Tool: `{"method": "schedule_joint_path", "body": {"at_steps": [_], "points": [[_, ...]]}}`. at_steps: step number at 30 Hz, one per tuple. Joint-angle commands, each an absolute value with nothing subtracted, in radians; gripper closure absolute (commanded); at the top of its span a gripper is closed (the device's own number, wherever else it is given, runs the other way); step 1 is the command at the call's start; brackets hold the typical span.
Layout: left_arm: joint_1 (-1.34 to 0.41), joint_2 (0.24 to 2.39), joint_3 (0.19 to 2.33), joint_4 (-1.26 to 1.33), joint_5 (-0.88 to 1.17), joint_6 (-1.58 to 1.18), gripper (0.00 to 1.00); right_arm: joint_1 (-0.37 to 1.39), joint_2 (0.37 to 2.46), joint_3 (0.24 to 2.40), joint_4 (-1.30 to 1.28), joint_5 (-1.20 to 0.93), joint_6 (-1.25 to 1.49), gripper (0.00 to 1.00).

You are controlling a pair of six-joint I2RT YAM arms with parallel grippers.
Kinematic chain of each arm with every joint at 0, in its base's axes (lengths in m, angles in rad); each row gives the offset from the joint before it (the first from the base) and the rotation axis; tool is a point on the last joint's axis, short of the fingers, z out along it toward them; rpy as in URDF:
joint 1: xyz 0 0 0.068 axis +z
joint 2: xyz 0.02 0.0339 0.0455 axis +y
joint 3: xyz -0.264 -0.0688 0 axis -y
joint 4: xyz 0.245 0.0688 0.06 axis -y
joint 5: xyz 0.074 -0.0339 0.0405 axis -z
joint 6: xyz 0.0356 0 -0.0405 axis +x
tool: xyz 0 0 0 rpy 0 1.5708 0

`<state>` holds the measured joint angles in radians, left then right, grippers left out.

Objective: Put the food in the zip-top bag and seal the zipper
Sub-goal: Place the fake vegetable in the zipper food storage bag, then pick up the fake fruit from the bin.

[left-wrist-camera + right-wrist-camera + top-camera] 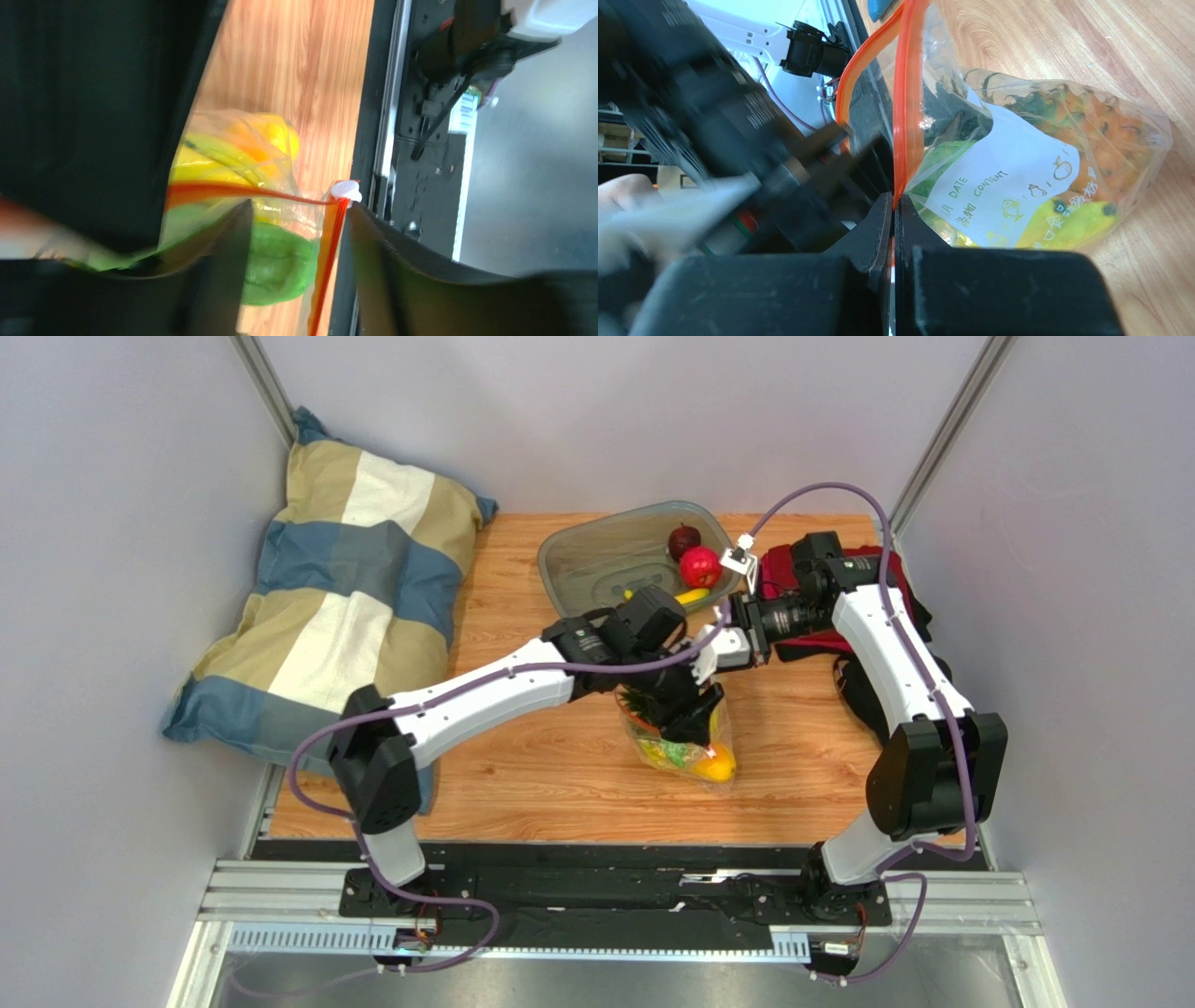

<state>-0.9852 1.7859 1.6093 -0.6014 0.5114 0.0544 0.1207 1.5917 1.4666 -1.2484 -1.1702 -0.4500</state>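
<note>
Wooden tabletop [561, 770] between grey walls carries a striped pillow [337, 602] at the left and a grey-green tray [589, 567] at the back, holding red fruits [699, 566] (and a banana [690, 597]). Mid-table the zip-top bag [1011, 182], stuffed with food [1102, 133], stands mouth up. The right gripper [894, 206] is pinched tight on the zipper [901, 105], while the left gripper [298, 220] stands part-open astride that strip, just beside the white slider [345, 190]

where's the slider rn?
Left wrist view: the white slider is at one end of the zipper, beside a fingertip of the left gripper, over the table edge.
</note>
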Motion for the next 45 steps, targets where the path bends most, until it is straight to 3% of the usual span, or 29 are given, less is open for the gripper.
{"method": "schedule_joint_path", "body": {"at_steps": [1, 3, 7, 10, 14, 17, 21, 32, 45], "points": [[-0.933, 1.53, 1.526, -0.427, 0.646, 0.04, 0.28, 0.109, 1.595, 1.457, -1.241, -1.172, -0.512, 1.0], [-0.898, 1.448, 1.522, -0.413, 0.644, 0.049, 0.22, 0.098, 1.606, 1.459, -1.243, -1.17, -0.528, 1.0], [-0.74, 1.417, 1.572, -0.388, 0.655, -0.055, 0.19, 0.045, 1.621, 1.463, -1.247, -1.183, -0.543, 1.0], [-0.645, 1.479, 1.635, -0.403, 0.514, -0.04, 0.15, 0.019, 1.615, 1.442, -1.249, -1.178, -0.56, 1.0], [-0.554, 1.748, 1.823, -0.511, 0.376, -0.049, 0.14, 0.008, 1.6, 1.402, -1.255, -1.174, -0.575, 1.0], [-0.508, 1.982, 2.132, -0.667, 0.333, -0.078, 0.13, -0.047, 1.588, 1.385, -1.261, -1.173, -0.583, 1.0], [-0.492, 2.198, 2.353, -0.77, 0.293, -0.103, 0.11, -0.075, 1.58, 1.379, -1.267, -1.175, -0.584, 1.0], [-0.492, 2.416, 2.342, -0.741, 0.319, -0.051, 0.17, -0.084, 1.586, 1.359, -1.27, -1.186, -0.588, 1.0], [-0.494, 2.511, 2.35, -0.747, 0.308, -0.017, 0.19, -0.084, 1.621, 1.402, -1.275, -1.204, -0.569, 1.0]]}}
